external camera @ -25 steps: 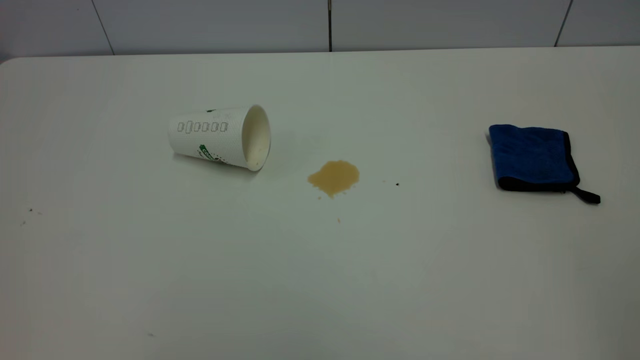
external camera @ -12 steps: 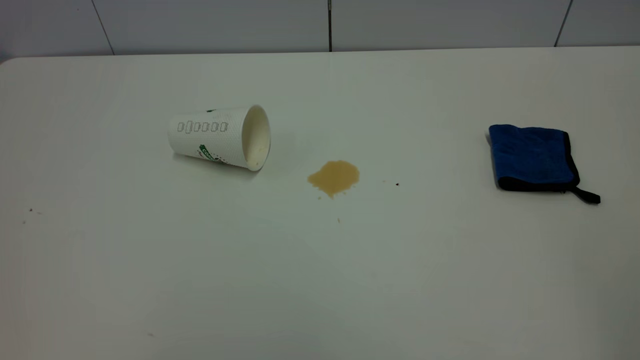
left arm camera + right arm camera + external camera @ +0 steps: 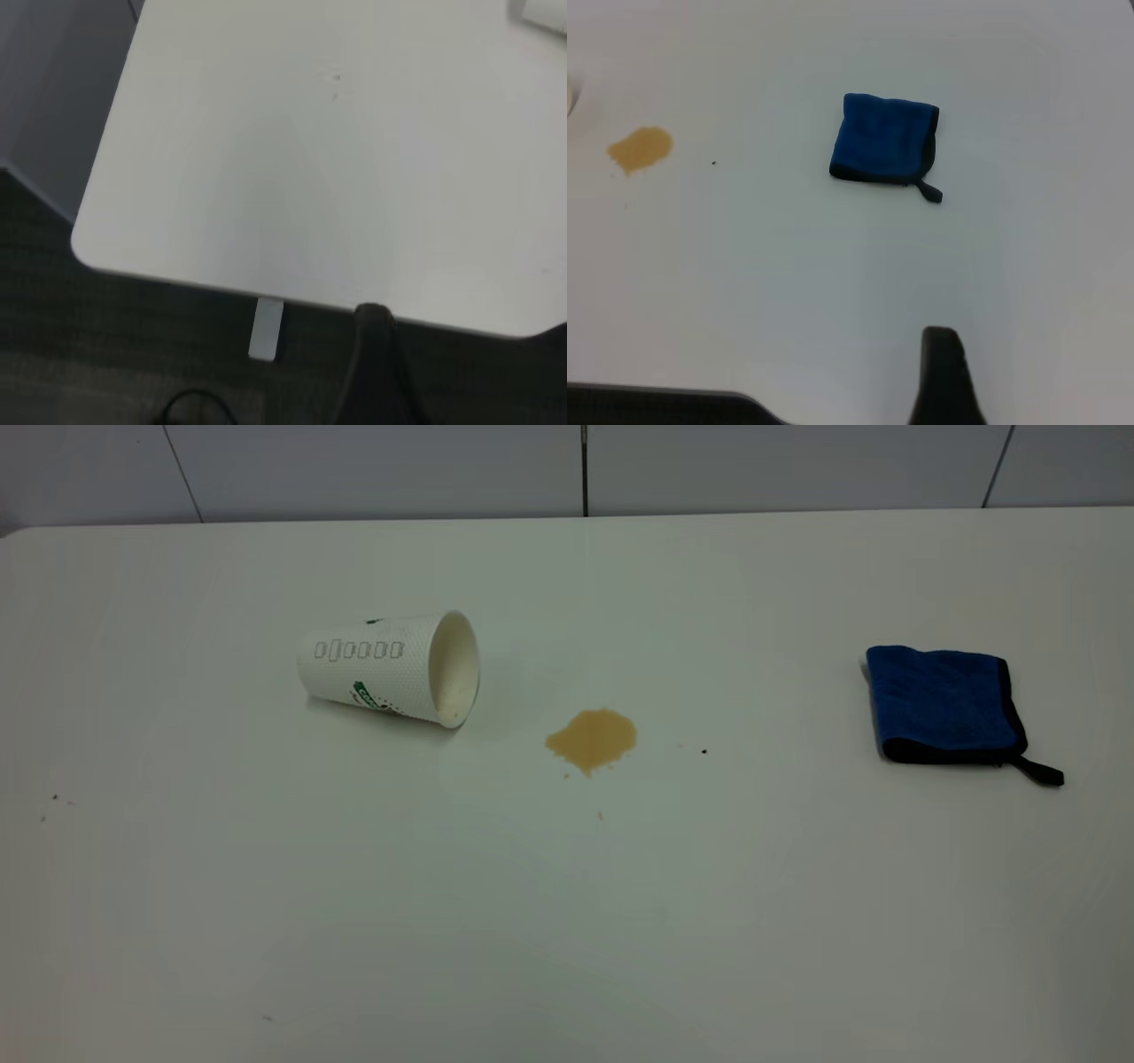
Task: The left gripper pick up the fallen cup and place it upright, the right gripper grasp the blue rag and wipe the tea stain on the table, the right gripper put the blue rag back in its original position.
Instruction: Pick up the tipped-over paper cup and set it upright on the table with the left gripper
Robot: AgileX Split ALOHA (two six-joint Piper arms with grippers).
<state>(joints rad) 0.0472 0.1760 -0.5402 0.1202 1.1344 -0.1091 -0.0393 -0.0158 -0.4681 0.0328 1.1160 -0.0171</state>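
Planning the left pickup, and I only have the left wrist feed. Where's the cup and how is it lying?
Observer: The cup lies on its side on the table, with its mouth toward the tea stain but not touching it.
Operator: Rag in place?
Observer: The blue rag lies folded on the right arm's side, well clear of the stain.
Operator: Right arm near it?
Observer: No. The right pincer is back from the rag, with bare table between them.
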